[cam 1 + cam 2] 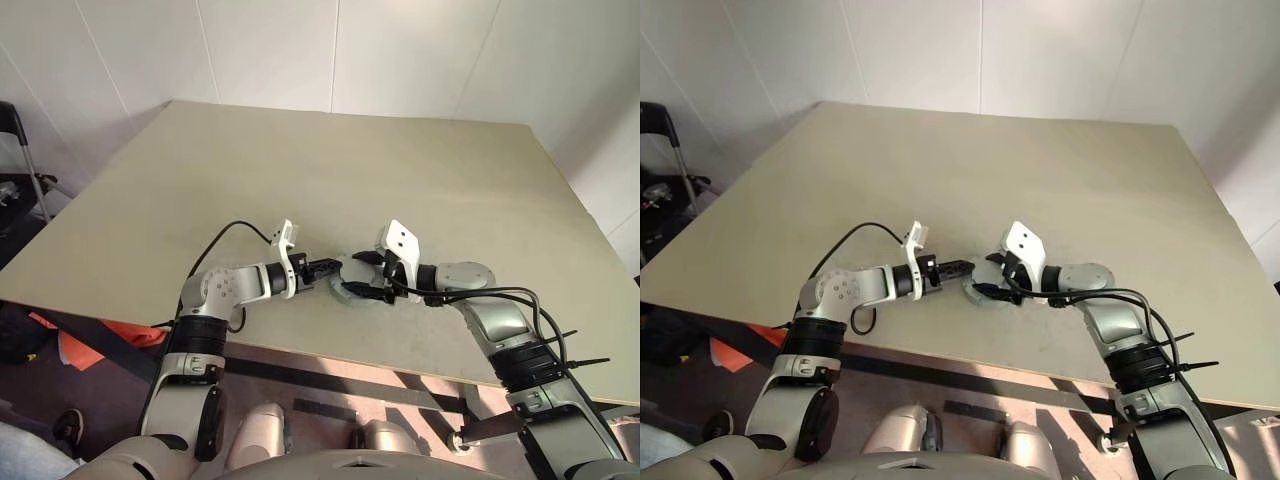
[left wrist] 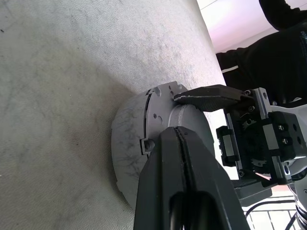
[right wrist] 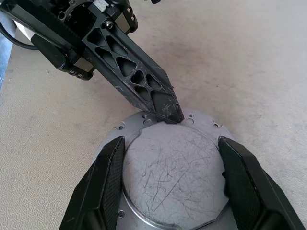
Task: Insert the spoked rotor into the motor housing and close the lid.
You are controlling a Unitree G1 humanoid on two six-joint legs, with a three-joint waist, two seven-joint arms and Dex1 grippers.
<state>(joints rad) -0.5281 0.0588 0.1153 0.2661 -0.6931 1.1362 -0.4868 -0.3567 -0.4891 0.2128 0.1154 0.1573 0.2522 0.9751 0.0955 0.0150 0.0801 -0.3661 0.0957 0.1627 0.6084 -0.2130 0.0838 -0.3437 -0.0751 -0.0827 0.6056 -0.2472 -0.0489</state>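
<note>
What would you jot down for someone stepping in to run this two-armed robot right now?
Left gripper: fingers shut, tip pressing on the flange edge of the round grey metal lid.
Right gripper: fingers spread on either side of the lid's raised scratched centre, close against it.
The lid lies flat on the housing on the beige table, near its front edge.
Rotor: hidden, presumably under the lid.
Left to do: confirm the lid is seated, then withdraw both arms.

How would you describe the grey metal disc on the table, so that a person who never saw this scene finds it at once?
Start at the beige table and go to its near edge, where the two arms meet. The lid, a round grey metal disc with a scratched flat face and small holes round its rim, lies between the right gripper's open black fingers. The shut left gripper touches its edge with its tip.
</note>
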